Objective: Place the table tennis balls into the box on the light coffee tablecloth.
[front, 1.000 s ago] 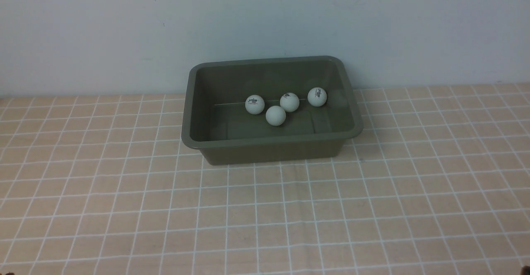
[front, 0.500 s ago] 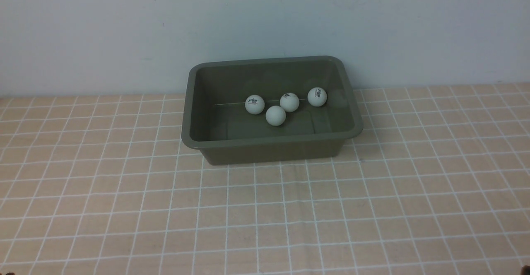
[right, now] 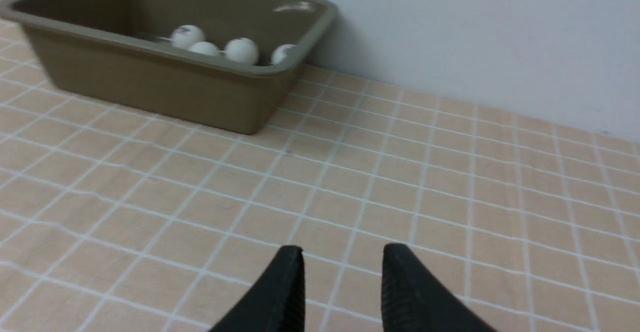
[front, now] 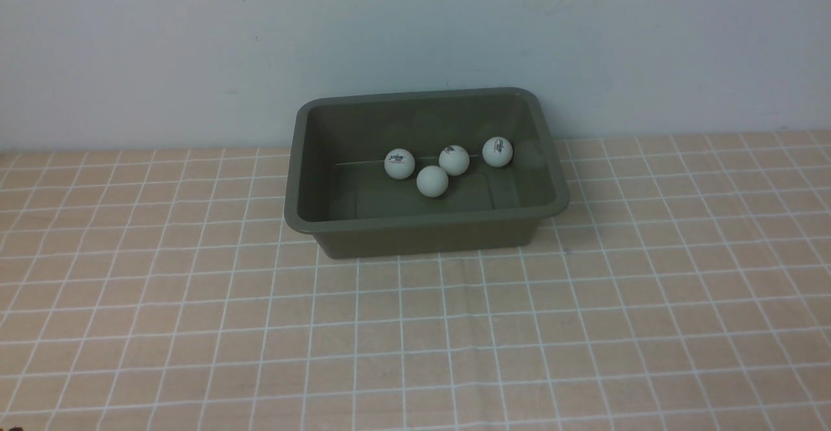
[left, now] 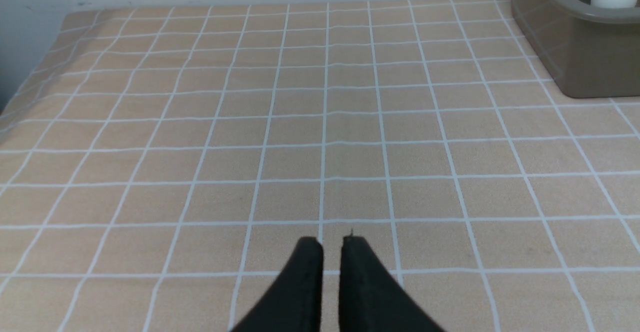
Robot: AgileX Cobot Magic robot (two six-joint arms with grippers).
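Table tennis balls (front: 433, 167), four of them, lie inside the box (front: 425, 222) in the front view, three in a row near its far wall and one just in front; the box stands on the light coffee tablecloth (front: 415, 327) near the wall (front: 415, 28). From the left wrist, the left hand (left: 331, 242) is clenched and holds nothing, above bare cloth, the box at the edge. From the right wrist, the right hand (right: 342, 254) is released, empty, well apart from the box.

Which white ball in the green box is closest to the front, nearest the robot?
The plain ball with no print showing. It sits in front of the other three, which line up behind it near the box's back wall, each showing dark print.
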